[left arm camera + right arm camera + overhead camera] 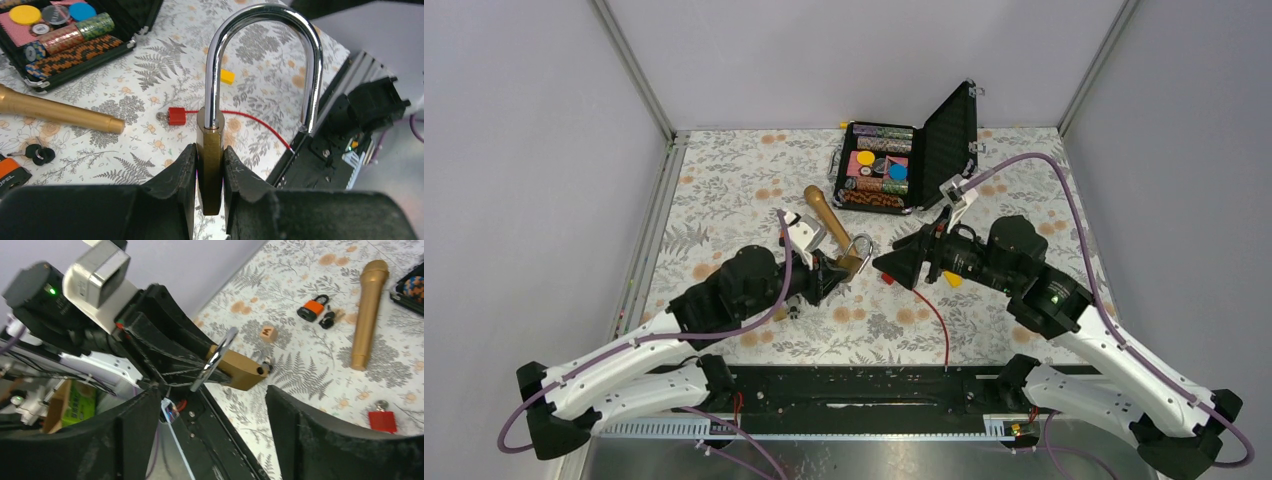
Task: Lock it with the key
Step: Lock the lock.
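left fingers [210, 155] clamped on the brass padlock w/ chrome shackle [210, 135], held above the floral counter [260, 65] near its middle. right fingers [210, 397] spread wide, empty, near it. risk: grip's only on the narrow body, so a push on the shackle could twist or slip it. base sits deep btwn the fingers, prob. blocking the keyhole. long axis runs along the left fingers, arch pointing away from the wrist twd the right arm, one leg free.

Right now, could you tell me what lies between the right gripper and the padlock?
Only floral cloth with a small red object and a red cord on it separates the right gripper from the padlock, as the top view shows.
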Action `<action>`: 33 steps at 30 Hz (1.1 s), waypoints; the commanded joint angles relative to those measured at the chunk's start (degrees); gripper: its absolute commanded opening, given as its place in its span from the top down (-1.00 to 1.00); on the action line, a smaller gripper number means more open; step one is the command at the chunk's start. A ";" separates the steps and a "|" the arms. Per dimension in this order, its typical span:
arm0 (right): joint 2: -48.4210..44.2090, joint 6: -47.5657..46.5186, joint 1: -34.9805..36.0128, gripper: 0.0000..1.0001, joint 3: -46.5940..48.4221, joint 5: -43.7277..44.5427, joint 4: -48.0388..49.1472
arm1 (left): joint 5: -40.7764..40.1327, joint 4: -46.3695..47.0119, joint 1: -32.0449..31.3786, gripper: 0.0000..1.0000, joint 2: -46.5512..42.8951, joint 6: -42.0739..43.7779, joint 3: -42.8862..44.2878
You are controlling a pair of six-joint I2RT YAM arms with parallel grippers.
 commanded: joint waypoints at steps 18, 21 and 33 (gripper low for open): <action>7.02 -3.49 0.19 -0.19 6.11 -12.29 -2.25 | 17.11 1.97 0.00 1.00 -2.98 1.47 8.09; 7.17 -3.25 0.19 0.18 5.97 -12.88 -2.11 | 18.01 1.94 0.01 1.00 -3.58 1.50 8.12; -0.72 6.49 0.26 1.00 -3.86 -11.79 27.55 | 24.42 5.52 0.02 0.15 -4.31 -2.85 9.40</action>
